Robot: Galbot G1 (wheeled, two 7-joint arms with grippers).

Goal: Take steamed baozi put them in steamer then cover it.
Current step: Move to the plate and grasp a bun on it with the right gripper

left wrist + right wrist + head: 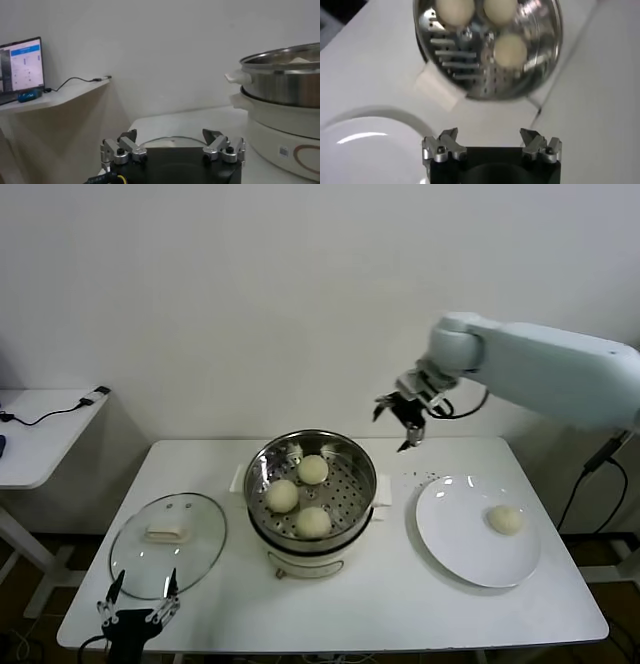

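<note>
Overhead, right gripper [408, 422] hangs empty, jaws apart; left gripper [139, 604] likewise, parked low. Last baozi [505, 519] on plate [450, 539] likely squashes or rolls if pinched off-centre.

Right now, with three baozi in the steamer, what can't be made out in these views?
- Left wrist view: steamer cut off by the edge; baozi hidden behind its wall.
- Left wrist view: cover mostly hidden behind the open left pincer.
- Right wrist view: plate cut off; its baozi is out of frame.
- Head view: left arm cut off below.
</note>
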